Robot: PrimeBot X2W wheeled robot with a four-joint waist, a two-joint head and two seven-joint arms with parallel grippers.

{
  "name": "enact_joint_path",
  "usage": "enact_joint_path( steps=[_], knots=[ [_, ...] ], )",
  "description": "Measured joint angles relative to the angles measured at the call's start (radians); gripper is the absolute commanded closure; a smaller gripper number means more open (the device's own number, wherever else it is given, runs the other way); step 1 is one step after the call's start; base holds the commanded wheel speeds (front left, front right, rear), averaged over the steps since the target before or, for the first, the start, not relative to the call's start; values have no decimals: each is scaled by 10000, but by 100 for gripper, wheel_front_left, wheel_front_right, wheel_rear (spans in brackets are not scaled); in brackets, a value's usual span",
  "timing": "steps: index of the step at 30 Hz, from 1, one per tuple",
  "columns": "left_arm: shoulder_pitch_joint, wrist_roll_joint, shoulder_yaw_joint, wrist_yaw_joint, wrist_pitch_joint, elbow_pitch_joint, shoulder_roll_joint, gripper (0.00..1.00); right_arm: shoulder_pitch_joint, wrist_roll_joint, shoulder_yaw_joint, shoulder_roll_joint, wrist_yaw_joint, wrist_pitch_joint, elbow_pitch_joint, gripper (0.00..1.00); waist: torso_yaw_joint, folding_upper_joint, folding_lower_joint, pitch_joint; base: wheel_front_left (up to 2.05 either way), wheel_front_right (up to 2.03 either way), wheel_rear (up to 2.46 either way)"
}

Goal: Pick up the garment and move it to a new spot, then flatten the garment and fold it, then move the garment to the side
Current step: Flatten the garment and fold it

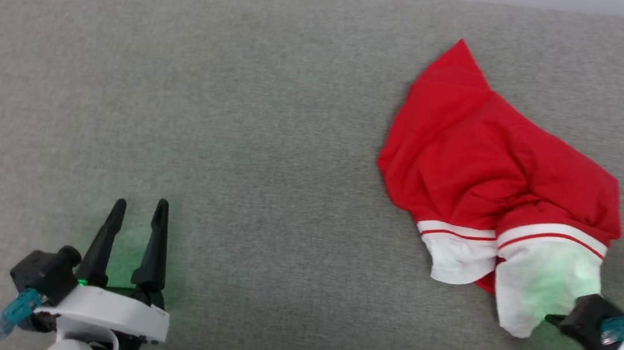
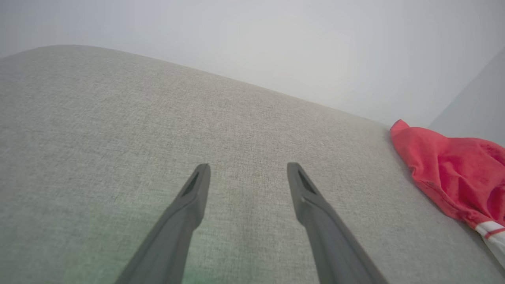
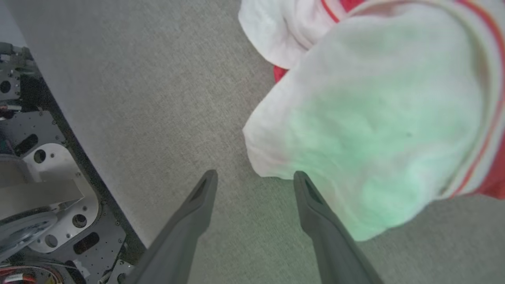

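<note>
Your bright red soft-fabric garment with white striped cuffs (image 1: 492, 171) lies crumpled on the grey woven desk (image 1: 235, 132). The right tool (image 1: 535, 339) gapes empty just beside its nearer cuff. The left tool (image 1: 141, 201) (also spread, holding nothing) sits well apart from the garment. Pinch only one thin layer and the bunched cloth may slip free or drag along still folded.

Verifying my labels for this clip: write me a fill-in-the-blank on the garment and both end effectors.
1. The garment lies on the robot's ____ side of the grey surface.
2. The left end effector has its jaws ____, nothing between them.
3. The right end effector is open beside the garment's ____ cuff panel.
Missing words: right; open; white.
</note>
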Motion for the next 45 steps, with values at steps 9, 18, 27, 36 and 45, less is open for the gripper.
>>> enact_joint_path(
  steps=[9,18,27,36,45],
  knots=[
    [-154,-38,0,0,0,-6,-176,0,-1104,-1091,1601,573,4,-259,1377,0,496,0,0,442,0,0,0],
    [-203,-113,178,0,0,-44,-257,0,-1546,-1338,1900,995,102,-1156,2439,100,555,0,0,679,0,0,0],
    [-174,-117,230,0,0,-71,-207,0,-1282,-876,-313,1233,4,-1969,2807,100,73,0,0,531,0,0,0],
    [-162,-107,-12,0,0,-165,-46,0,-81,573,-3885,1457,4,-2512,3664,100,-359,0,0,415,0,0,0],
    [-439,-186,-525,0,0,-117,182,0,-829,598,-5473,2393,2,-2704,6723,100,-184,0,0,701,0,0,0]
  ],
)
